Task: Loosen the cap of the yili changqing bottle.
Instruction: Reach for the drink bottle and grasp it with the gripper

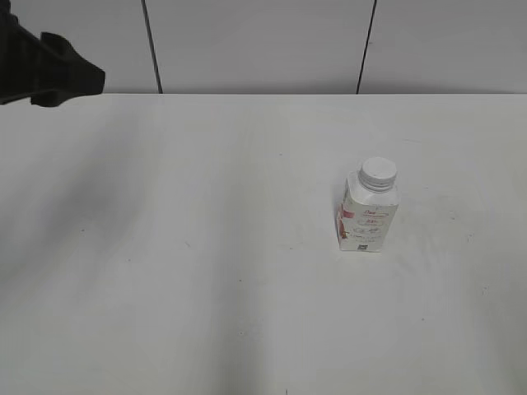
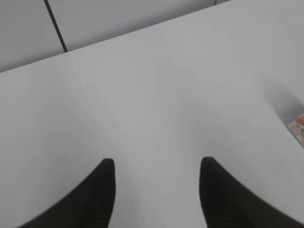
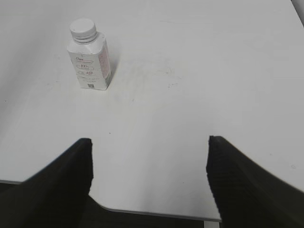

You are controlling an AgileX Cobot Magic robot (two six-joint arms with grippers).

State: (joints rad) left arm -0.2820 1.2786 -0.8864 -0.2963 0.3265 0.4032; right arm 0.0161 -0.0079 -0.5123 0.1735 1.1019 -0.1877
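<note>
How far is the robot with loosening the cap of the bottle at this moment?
Nothing looks done yet. The cap sits on the yili changqing bottle, which stands upright and untouched on the table. Nothing is in hand: the left gripper and right gripper are both open and empty, away from the bottle. Left to do: reach, hold the bottle, grip and twist the cap.

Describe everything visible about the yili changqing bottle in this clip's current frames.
The yili changqing bottle is a small, squarish white carton-like container with sloped shoulders, pink-red side markings, small dark print and a code square low on its front. Its cap, white, round and ribbed, sits on the neck. It stands upright on the white table, right of centre in the exterior view. Nothing touches it but the table; neither arm's fingers are near it.
</note>
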